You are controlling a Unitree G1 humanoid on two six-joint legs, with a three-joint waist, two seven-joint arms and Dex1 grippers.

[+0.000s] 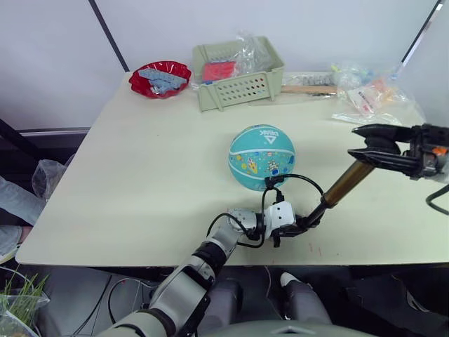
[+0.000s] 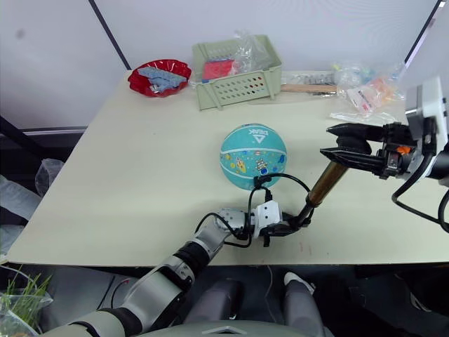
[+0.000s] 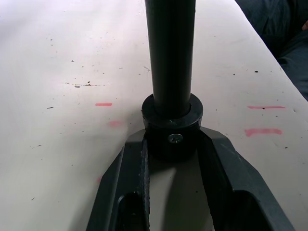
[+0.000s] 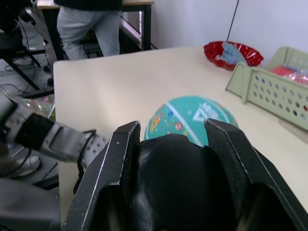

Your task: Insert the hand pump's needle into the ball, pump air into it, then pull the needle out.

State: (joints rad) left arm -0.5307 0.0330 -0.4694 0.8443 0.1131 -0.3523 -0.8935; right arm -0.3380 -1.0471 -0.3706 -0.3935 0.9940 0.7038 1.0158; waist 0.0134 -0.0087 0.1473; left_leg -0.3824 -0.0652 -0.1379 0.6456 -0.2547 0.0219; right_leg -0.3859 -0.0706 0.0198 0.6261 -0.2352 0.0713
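Observation:
The teal ball (image 1: 261,156) rests in the middle of the table (image 1: 140,182). Just right of it the hand pump (image 1: 347,182) slants upward, its gold barrel rising to the right. My left gripper (image 1: 298,226) is shut on the pump's black lower end cap (image 3: 171,120) near the table's front edge. My right gripper (image 1: 365,146) is shut on the black T-handle (image 4: 178,187) at the top. The thin black hose (image 1: 309,181) loops from the pump's base to the ball's near side, where its tip meets the rubber. The needle itself is too small to make out.
A red bowl (image 1: 160,77) and a green basket (image 1: 238,74) stand at the table's back edge, with plastic bags (image 1: 372,95) at the back right. A person (image 4: 89,24) stands beyond the table's left end.

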